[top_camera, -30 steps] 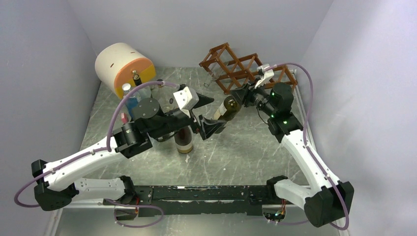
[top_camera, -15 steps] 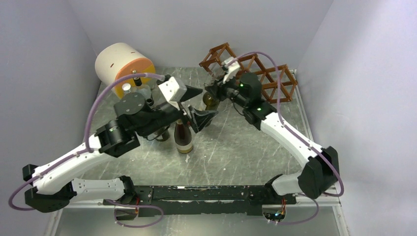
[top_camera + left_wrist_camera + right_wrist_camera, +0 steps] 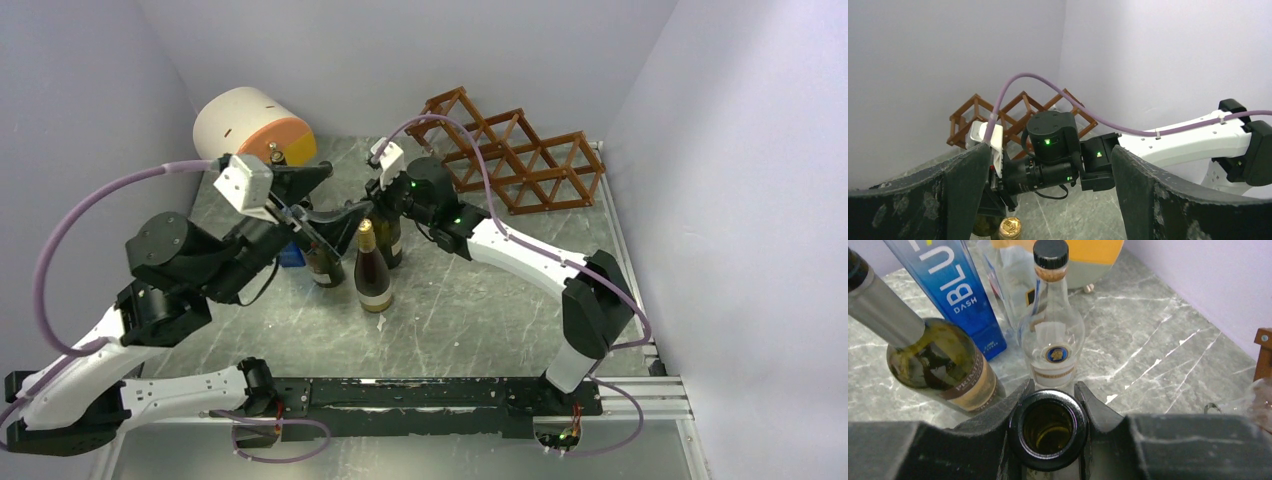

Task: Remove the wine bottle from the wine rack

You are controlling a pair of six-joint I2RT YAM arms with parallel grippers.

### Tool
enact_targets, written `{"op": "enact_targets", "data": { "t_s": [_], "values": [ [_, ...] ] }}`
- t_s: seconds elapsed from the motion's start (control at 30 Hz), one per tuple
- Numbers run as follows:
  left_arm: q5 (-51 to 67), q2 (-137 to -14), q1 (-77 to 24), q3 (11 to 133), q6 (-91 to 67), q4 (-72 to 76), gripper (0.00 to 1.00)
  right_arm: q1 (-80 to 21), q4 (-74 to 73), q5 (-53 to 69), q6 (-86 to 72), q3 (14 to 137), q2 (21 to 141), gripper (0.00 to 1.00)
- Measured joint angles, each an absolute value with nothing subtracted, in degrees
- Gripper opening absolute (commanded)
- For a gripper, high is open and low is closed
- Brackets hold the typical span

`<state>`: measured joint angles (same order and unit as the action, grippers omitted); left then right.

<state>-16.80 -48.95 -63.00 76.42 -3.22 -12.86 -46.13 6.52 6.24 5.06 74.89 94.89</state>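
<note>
The right gripper [image 3: 385,197] is clamped on the neck of the dark green glass wine bottle [image 3: 1049,429]. The bottle is upright near the centre of the grey marble surface [image 3: 480,300], apart from the reddish-brown wooden lattice wine rack [image 3: 520,160] in the far right corner. The left gripper [image 3: 350,187] has its jaws spread wide.

wine bottle [image 3: 1048,429] body hidden under fingers [image 3: 993,445]

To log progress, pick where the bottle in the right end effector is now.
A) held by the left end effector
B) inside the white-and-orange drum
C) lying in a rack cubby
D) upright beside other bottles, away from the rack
D: the right end effector grips the bottle by its neck, upright next to a clear bottle; the rack stands apart.
</note>
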Motion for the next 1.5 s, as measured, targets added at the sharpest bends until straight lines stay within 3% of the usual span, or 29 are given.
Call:
{"op": "enact_targets", "data": {
  "t_s": [0.07,0.13,0.23,0.33,0.47,0.6,1.0,1.23,1.5],
  "values": [
    [-17.5,-48.0,-63.0,76.4,-3.2,-13.1,0.93,-46.6,7.3,6.0,5.6,75.1,95.7,0.02],
    [-18.0,-47.5,-63.0,76.4,-3.2,-13.3,0.93,-46.9,7.5,5.5,6.4,75.1,95.7,0.12],
    [-18.4,-47.5,-63.0,76.3,-3.2,-13.6,0.93,-47.1,7.9,5.1,6.7,75.1,95.7,0.42],
    [-18.5,-47.6,-63.0,76.0,-3.2,-13.9,0.93,-47.3,8.6,4.9,6.3,75.1,95.7,0.64],
    [-18.5,-48.0,-63.0,76.0,-3.2,-14.3,0.93,-47.3,10.5,3.7,4.8,75.1,94.3,0.78],
    [-18.5,-48.1,-63.0,76.0,-3.2,-14.8,0.93,-47.3,10.4,1.9,2.6,75.2,92.2,0.86],
    [-18.4,-48.4,-63.0,76.0,-3.9,-15.7,0.93,-43.8,-1.0,-9.1,-6.5,78.1,79.3,0.9],
    [-18.4,-48.5,-63.0,76.0,-3.9,-15.7,0.93,-26.2,-4.3,-8.3,-15.6,70.9,72.4,0.78],
    [-17.9,-48.9,-63.0,75.9,-4.3,-15.7,0.93,-15.6,-5.1,-4.1,-18.3,63.4,81.4,0.67]
  ]
}}
